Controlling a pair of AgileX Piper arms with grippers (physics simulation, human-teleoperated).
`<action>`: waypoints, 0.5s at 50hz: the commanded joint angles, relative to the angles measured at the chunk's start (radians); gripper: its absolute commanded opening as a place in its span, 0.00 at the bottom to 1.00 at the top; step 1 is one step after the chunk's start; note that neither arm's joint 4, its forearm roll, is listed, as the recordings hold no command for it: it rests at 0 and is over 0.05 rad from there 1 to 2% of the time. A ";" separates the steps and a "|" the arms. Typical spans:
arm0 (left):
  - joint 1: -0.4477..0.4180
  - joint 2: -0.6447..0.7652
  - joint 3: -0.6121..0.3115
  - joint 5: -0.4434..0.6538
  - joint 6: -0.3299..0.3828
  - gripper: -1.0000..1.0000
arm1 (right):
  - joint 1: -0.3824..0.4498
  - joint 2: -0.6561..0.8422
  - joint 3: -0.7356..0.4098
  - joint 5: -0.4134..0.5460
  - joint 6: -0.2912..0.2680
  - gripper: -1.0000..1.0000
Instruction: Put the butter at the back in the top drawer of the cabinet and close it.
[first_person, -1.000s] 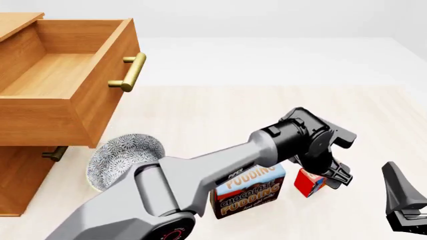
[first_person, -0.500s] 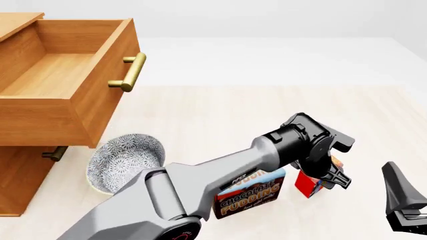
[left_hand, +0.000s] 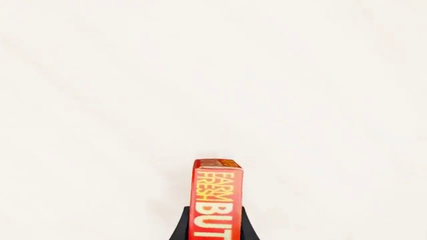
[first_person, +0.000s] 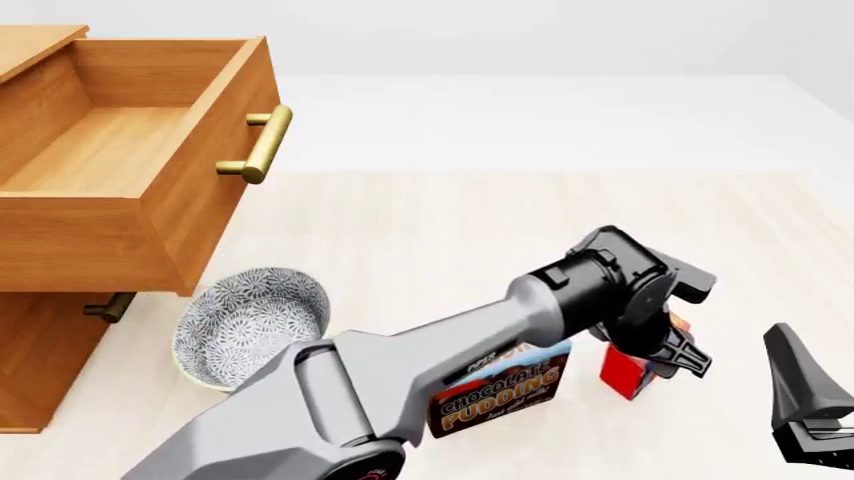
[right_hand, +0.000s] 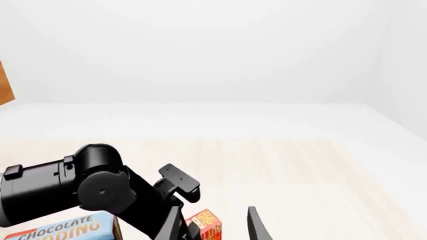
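Pale wood worktop (first_person: 441, 220) carries our cabinet (first_person: 40, 370) at far left, its top drawer (first_person: 127, 165) pulled open. Right of the pudding box (first_person: 514, 395), our left claw (first_person: 663, 362) is clamped on the butter (first_person: 622, 370). We cannot tell the right claw's (first_person: 807, 400) state.

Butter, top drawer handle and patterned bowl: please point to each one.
butter (left_hand: 217, 200), left wrist view, lettered side.
top drawer handle (first_person: 262, 144), front view, bar middle.
patterned bowl (first_person: 250, 322), front view, inner wall.
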 joint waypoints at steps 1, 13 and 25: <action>-0.016 -0.056 0.033 -0.056 0.006 0.00 | 0.000 0.000 0.000 0.000 0.000 1.00; -0.031 -0.120 0.066 -0.090 0.018 0.00 | 0.000 0.000 0.000 0.000 0.000 1.00; -0.026 -0.181 0.098 -0.112 0.043 0.00 | 0.000 0.000 0.000 0.000 0.000 1.00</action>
